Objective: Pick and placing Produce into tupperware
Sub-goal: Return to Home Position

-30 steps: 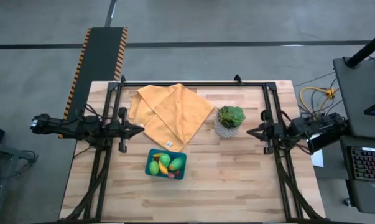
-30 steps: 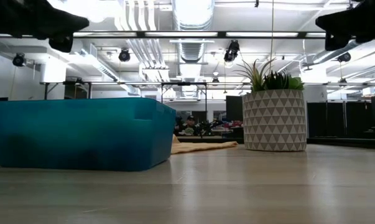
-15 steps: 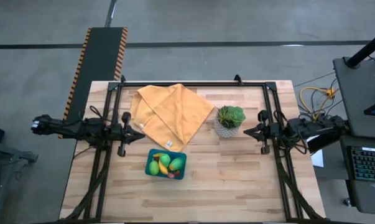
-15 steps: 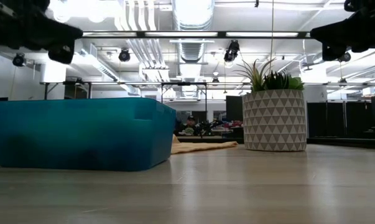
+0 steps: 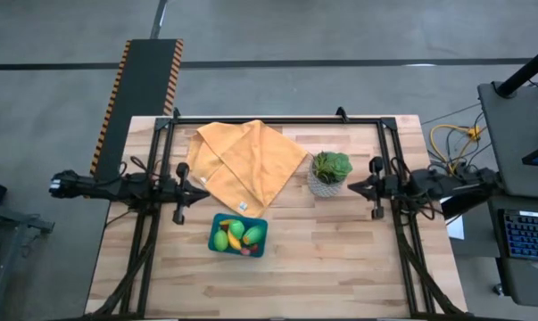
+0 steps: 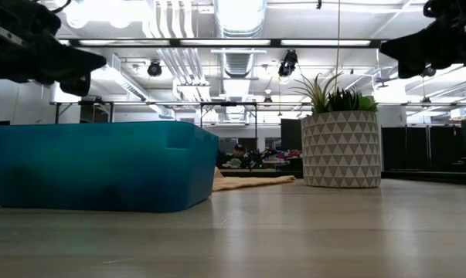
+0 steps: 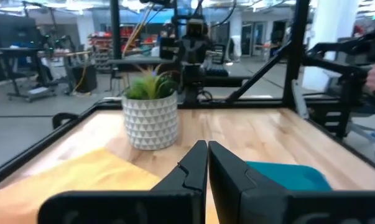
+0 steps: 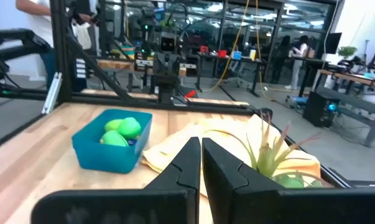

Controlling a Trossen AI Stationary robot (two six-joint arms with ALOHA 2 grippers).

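Left gripper (image 5: 200,185) and right gripper (image 5: 352,188): fingers pinched together, nothing held, each raised just inside its side edge of the worktop (image 5: 340,267). Blue tupperware (image 5: 240,218) sits mid-worktop, a bit toward the left edge, just beside the orange cloth (image 5: 246,165), with the toy produce (image 5: 237,234) inside. For homing I'd pull each arm straight back and level. The right one is near the potted plant (image 5: 330,172), so no sideways swing.

A robotics lab in an open industrial hall: exposed ceiling ducts (image 6: 236,31), concrete floor (image 5: 340,36), rows of workbenches (image 8: 119,63), a keyboard (image 5: 527,236) beside the framed wooden table (image 5: 340,259).
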